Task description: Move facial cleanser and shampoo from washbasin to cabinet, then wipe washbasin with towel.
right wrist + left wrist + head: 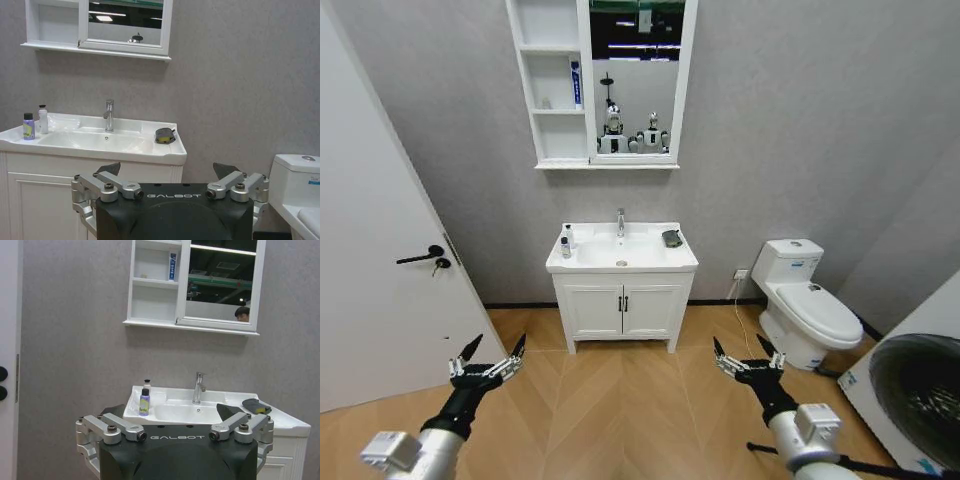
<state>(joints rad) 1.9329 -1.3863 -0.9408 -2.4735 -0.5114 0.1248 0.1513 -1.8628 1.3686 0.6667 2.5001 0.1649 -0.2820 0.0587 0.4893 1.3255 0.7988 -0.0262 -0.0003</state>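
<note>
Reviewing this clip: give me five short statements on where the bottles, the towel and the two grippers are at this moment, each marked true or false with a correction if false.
1. Two small bottles stand on the washbasin rim, at the robot's left of the tap. True.
2. The towel lies on a cabinet shelf. False: it lies on the washbasin's right rear corner.
3. The left gripper holds a bottle. False: it is open and empty, well short of the washbasin.
4. The right gripper is open, above the wooden floor. True.
5. The cabinet shelves are bare. False: a blue-and-white tube stands on the middle shelf.
</note>
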